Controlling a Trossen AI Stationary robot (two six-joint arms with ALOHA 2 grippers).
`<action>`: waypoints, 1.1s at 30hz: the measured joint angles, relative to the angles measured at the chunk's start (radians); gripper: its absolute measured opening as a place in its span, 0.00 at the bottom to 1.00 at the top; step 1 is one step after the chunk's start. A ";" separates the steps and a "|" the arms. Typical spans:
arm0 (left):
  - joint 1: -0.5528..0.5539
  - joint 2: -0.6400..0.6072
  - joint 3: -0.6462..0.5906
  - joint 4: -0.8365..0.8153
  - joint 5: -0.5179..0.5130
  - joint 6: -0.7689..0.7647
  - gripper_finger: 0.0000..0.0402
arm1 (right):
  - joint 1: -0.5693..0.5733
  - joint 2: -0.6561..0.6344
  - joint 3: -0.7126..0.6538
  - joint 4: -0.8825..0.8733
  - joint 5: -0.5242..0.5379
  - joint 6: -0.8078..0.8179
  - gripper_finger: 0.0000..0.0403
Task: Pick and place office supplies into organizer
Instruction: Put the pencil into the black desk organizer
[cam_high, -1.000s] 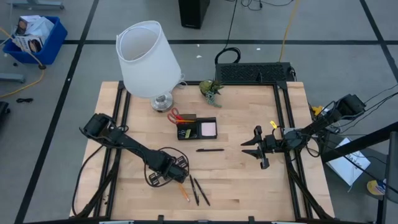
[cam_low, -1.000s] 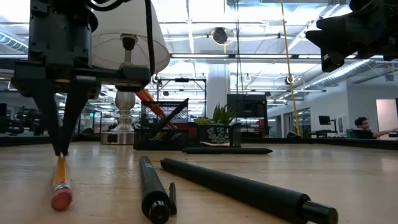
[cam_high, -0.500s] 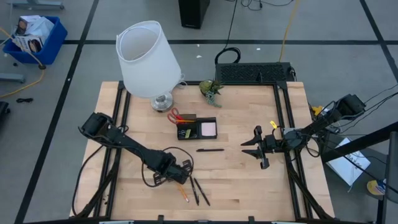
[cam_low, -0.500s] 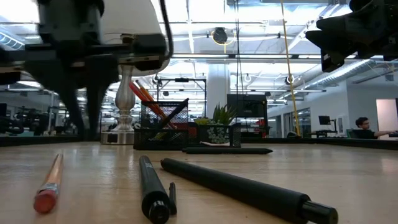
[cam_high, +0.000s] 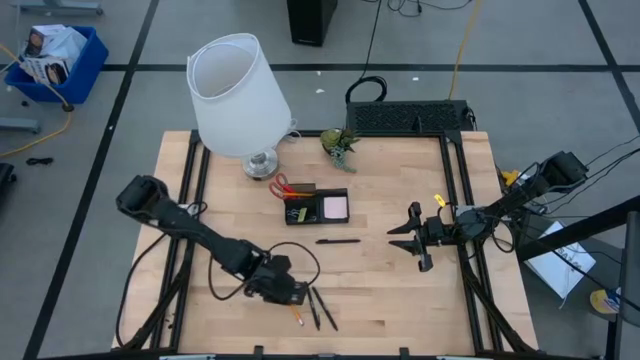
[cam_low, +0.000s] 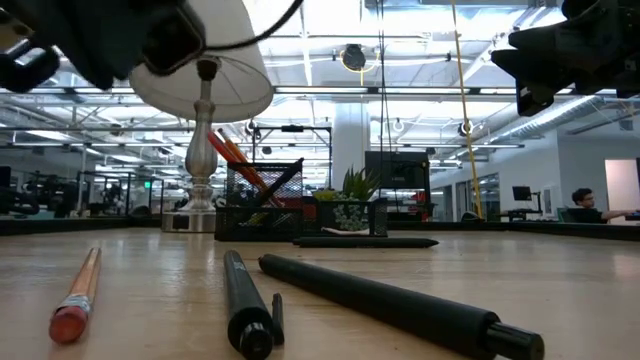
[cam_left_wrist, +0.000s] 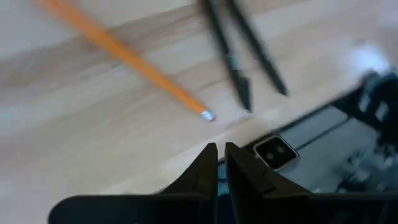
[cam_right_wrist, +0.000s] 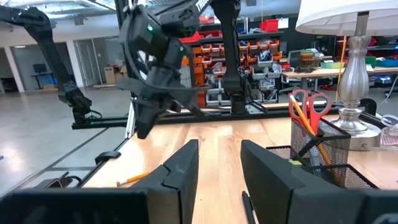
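Left gripper (cam_high: 292, 297) clenched, empty, just above pencil (cam_high: 296, 314) at near table edge. Pencil's length runs diagonally, pens (cam_high: 320, 307) beside. Right gripper (cam_high: 413, 236) parted, idle, well apart. Left nearer.

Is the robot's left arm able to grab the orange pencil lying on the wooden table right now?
Probably yes. The left gripper hangs just above the orange pencil, with bare wooden table between them and nothing in the way. Its fingers are shut, though, so it would need to open before coming down.
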 joint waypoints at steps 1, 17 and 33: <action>-0.008 -0.002 0.000 0.009 -0.013 0.039 0.08 | 0.000 0.000 0.000 0.001 0.000 0.000 0.29; -0.154 -0.002 0.000 0.084 -0.344 0.906 0.08 | 0.000 -0.001 0.000 0.002 0.000 0.000 0.29; -0.142 -0.001 0.001 0.027 -0.424 1.980 0.08 | 0.000 -0.001 0.000 0.001 0.000 0.000 0.29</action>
